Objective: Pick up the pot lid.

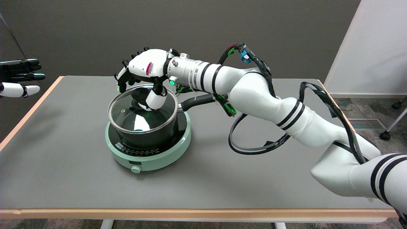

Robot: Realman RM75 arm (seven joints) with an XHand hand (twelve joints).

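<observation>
a glass pot lid [127, 111] with a metal rim sits on a black pot [149, 135], which stands on a mint green induction cooker [159, 156] left of centre on a grey table [63, 165]. the right hand [144, 74] hovers over the lid's black knob [140, 95], fingers curled around it; whether it grips yet, i cannot tell. the lid looks rigid, smooth, breakable and fairly light; the knob is the place to hold. dark wall behind, carpet at the right.
</observation>
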